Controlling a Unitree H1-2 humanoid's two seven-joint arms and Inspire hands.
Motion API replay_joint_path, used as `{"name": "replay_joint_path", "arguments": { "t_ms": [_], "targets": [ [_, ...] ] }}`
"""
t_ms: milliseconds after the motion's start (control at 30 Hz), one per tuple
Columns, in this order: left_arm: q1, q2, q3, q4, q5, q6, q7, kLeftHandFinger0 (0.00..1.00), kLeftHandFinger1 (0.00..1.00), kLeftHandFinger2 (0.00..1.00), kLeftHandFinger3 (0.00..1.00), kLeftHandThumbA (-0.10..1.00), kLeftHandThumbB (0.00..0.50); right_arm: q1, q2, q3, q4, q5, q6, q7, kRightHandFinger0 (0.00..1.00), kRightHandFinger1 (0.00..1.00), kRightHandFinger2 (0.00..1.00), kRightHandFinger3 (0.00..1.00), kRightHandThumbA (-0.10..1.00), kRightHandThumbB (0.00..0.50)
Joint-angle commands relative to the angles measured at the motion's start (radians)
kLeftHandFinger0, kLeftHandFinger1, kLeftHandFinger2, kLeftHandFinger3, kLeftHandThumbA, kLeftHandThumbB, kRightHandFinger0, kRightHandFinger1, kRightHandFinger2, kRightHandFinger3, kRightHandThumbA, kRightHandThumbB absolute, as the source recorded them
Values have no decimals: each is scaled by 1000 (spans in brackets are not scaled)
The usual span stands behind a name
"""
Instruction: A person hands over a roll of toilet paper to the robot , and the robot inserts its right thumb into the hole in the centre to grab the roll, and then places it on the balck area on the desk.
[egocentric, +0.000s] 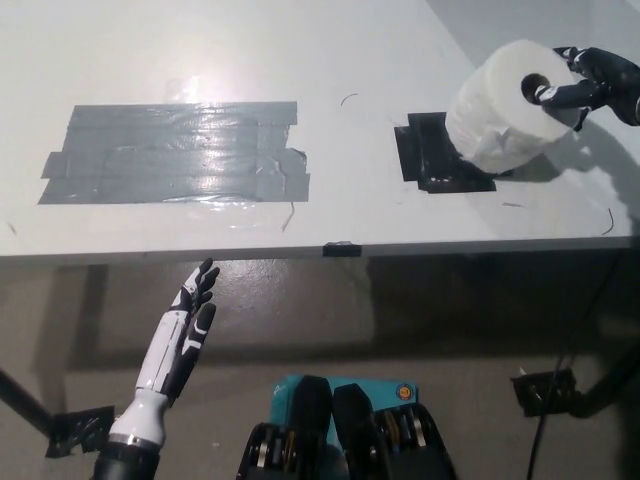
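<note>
A white roll of toilet paper (500, 120) is tilted over the right part of the black area (430, 155) on the white desk (330, 60). The roll's lower edge is at or touching the black area. Its centre hole faces right and up. My black right hand (590, 88) reaches in from the right edge, with its thumb in the hole and its fingers by the roll's rim. Part of the black area is hidden behind the roll. My white left hand (187, 330) rests below the desk's front edge at lower left, open with fingers spread.
A large patch of grey tape (175, 150) covers the desk's left half. A small black clip (340, 247) sits on the front edge. Below the desk is bare floor, with a black stand foot and cable (545, 390) at lower right.
</note>
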Motion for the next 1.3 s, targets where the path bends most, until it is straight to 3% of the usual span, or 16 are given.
{"name": "replay_joint_path", "arguments": {
  "t_ms": [0, 100, 133, 167, 200, 233, 300, 500, 633, 700, 800, 1033, 1067, 1133, 1200, 1267],
  "targets": [
    [-25, 17, -5, -11, 9, -38, -2, 1000, 1000, 1000, 1000, 985, 166, -62, -24, 27, -24, -46, -66, 27, 274, 759, 1000, 1000, -100, 190],
    [-27, 16, -4, -6, 6, -43, -1, 1000, 1000, 1000, 1000, 985, 175, -64, -12, 32, -22, -48, -46, 41, 379, 813, 1000, 929, -100, 228],
    [-27, 16, -4, -7, 4, -43, -2, 1000, 1000, 1000, 1000, 983, 173, -66, -8, 23, -28, -34, -28, 71, 513, 848, 1000, 991, -11, 267],
    [-27, 15, -4, -8, 3, -43, -3, 1000, 1000, 1000, 1000, 982, 173, -67, -5, 11, -32, -17, -13, 98, 545, 819, 920, 930, 23, 277],
    [-28, 16, -5, -8, 2, -42, -4, 1000, 1000, 1000, 1000, 982, 170, -68, 0, -8, -41, 13, 15, 166, 960, 1000, 1000, 1000, 188, 285],
    [-29, 16, -5, -7, 2, -42, -5, 1000, 1000, 1000, 1000, 981, 169, -70, 2, -15, -43, 28, 22, 220, 1000, 1000, 1000, 1000, 217, 297],
    [-29, 14, -7, -3, 0, -49, -6, 1000, 1000, 1000, 1000, 977, 158, -68, 8, -3, -50, 12, 31, 234, 1000, 1000, 1000, 1000, 362, 395],
    [-23, 15, -8, -18, 5, -34, -6, 1000, 1000, 1000, 1000, 983, 171, -49, 38, 4, -97, -27, -7, 133, 1000, 1000, 1000, 1000, 601, 418],
    [-24, 15, -9, -20, 9, -36, -4, 1000, 1000, 1000, 1000, 979, 162, -53, 48, -47, -94, 4, -39, 80, 1000, 1000, 1000, 1000, 635, 406],
    [-25, 16, -10, -16, 8, -41, -5, 1000, 1000, 1000, 1000, 979, 158, -60, 48, -62, -90, 5, -55, 62, 1000, 1000, 1000, 1000, 719, 432],
    [-20, 14, -8, -17, 5, -39, -3, 1000, 1000, 1000, 1000, 979, 165, -58, 41, -90, -128, 9, -74, 43, 1000, 1000, 1000, 1000, 816, 420],
    [-17, 13, -8, -14, -1, -41, -5, 1000, 1000, 1000, 1000, 968, 160, -80, 34, -152, -147, 20, -68, -1, 1000, 1000, 1000, 1000, 866, 428],
    [-16, 13, -8, -17, 3, -39, -3, 1000, 1000, 1000, 1000, 966, 154, -78, 32, -174, -164, 34, -88, -12, 1000, 1000, 1000, 1000, 814, 393],
    [-15, 13, -7, -16, 5, -41, 0, 1000, 1000, 1000, 1000, 965, 153, -81, 31, -196, -175, 41, -113, -27, 1000, 1000, 1000, 1000, 794, 385],
    [-17, 12, -7, -10, 5, -47, 3, 1000, 1000, 1000, 1000, 969, 163, -102, 24, -217, -154, 53, -120, -16, 1000, 1000, 1000, 1000, 799, 423],
    [-23, 12, -6, -7, 2, -49, 1, 1000, 1000, 1000, 1000, 971, 164, -129, 14, -239, -121, 73, -138, 9, 1000, 1000, 1000, 1000, 789, 425]
  ]
}}
